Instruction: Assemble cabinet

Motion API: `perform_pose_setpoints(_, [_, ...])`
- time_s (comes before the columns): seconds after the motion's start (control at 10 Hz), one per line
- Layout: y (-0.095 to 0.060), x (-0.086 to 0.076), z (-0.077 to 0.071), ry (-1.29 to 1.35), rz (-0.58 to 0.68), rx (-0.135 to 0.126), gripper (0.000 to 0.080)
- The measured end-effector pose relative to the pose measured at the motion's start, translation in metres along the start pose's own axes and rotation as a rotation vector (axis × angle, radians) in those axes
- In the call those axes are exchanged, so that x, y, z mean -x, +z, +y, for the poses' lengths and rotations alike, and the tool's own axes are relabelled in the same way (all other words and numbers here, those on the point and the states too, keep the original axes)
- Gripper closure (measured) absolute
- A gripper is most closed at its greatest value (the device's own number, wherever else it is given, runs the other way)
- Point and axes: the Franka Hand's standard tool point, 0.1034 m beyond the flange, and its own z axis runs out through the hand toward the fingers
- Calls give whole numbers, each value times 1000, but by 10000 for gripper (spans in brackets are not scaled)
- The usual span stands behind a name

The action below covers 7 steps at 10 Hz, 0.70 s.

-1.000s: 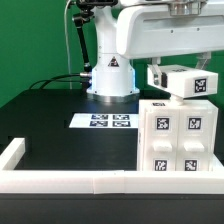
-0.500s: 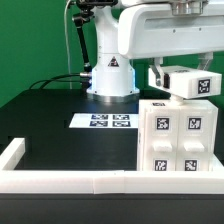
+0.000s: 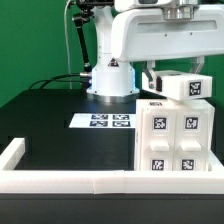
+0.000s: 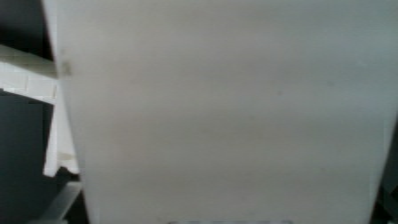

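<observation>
One white cabinet [image 3: 178,135] stands on the black table [image 3: 60,110] at the exterior view's right. A smaller tagged block [image 3: 182,86] sits just above it, under the pincer [image 3: 165,68], whose grip cannot be told.

Open counter [image 3: 45,115] runs along the near edge from the exterior view's left corner; the cabinet [image 3: 178,140] blocks that view's right corner, a white block [image 3: 182,86] close overhead.

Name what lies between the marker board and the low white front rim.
Only bare black table between marker board and rim, shown in the exterior view.
</observation>
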Motion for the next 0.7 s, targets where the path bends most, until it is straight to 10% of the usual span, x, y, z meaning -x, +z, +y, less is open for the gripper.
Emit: perform_pose_setpoints(0.7, [2, -3, 1, 1, 40, 9, 256])
